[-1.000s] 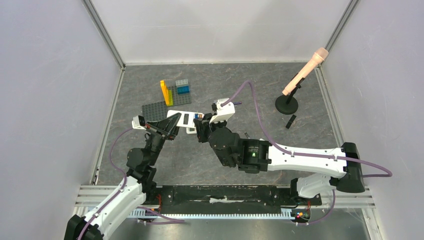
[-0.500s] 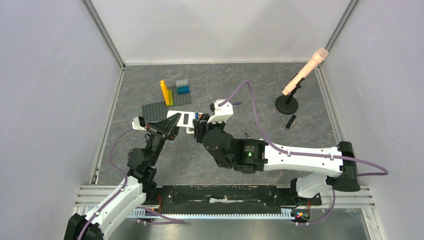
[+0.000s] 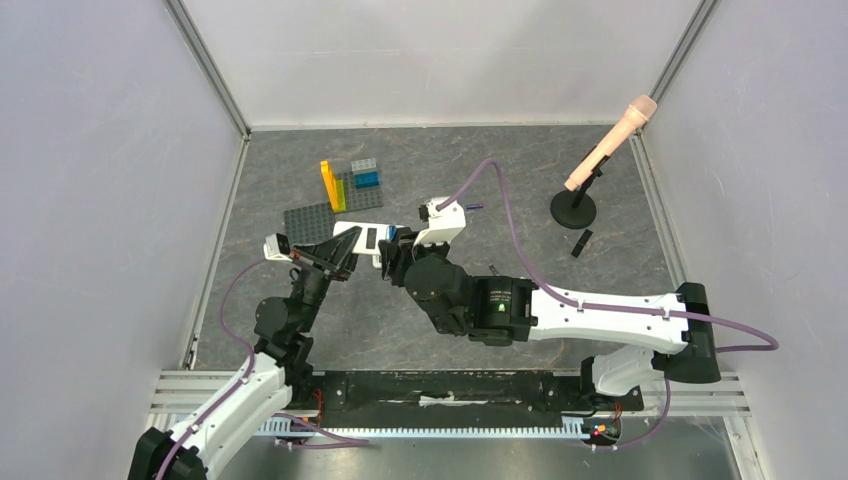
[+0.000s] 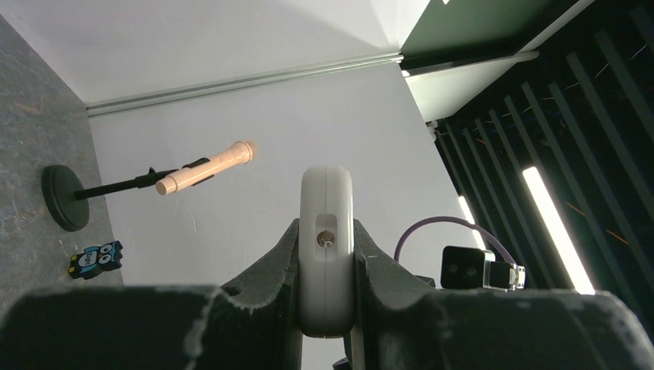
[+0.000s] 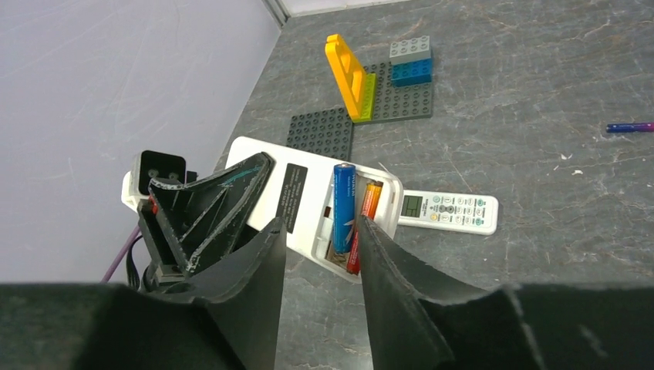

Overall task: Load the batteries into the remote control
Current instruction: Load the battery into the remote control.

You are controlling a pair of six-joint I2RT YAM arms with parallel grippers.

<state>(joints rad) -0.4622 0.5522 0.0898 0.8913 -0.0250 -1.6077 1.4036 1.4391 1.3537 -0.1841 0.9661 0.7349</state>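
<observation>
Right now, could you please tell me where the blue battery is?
In the right wrist view, the blue battery lies in the open compartment of the white remote, left of the red-orange battery.

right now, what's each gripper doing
left gripper: shut on the white remote
right gripper: open, holding nothing

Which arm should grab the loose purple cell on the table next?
Right. The right claw is open and empty over the open remote, and the purple cell lies nearer it. The left claw is clamped on that remote.
</observation>
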